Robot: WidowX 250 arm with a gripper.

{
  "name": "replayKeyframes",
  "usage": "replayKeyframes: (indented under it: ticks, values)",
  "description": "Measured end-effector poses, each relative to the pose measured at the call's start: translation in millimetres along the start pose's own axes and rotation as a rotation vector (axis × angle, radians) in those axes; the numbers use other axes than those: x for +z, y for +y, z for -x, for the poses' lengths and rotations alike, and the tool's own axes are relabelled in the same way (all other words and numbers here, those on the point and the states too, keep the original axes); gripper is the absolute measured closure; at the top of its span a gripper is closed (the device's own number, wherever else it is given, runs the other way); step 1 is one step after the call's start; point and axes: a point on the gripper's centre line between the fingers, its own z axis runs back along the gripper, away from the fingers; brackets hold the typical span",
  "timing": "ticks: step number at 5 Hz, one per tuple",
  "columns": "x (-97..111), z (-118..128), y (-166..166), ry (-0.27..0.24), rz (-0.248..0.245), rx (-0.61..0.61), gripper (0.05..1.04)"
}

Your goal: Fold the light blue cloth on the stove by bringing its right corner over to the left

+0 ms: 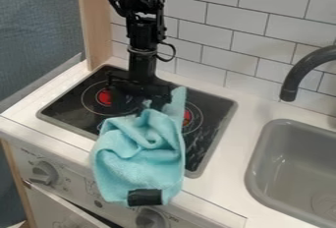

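Observation:
The black gripper [146, 105] hangs low over the stove top, at the back end of a light blue cloth [141, 156]. Its lower part meets the cloth's upper folds, and one narrow end of the cloth rises just to its right. Whether it grips the fabric is hard to make out. Bunched and wrinkled, the cloth lies across the front part of the black stove top [75, 109] and reaches over the counter's front edge. A black patch [144, 197] is on its lower end.
To the right, a grey sink [263, 156] is set into the white counter [226, 178], with a dark curved faucet [303, 72] above it. White tiles stand behind. Knobs, including one at the left [44, 173], are on the front panel, above a tilted oven door [62, 207].

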Motion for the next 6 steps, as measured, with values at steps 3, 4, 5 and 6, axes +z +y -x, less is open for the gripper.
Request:
replayKeyframes:
  ticks: [3,4,5,6]
  values:
    - [34.3,-0.2,-6.6,-0.078,0.049,-0.013,0.083]
    - [54.7,2.9,-10.4,-0.116,0.078,-0.022,0.083]
    - [77.6,3.7,-8.9,-0.183,0.09,-0.032,0.084]
    - [80.1,3.8,-6.5,-0.191,0.089,-0.027,0.083]
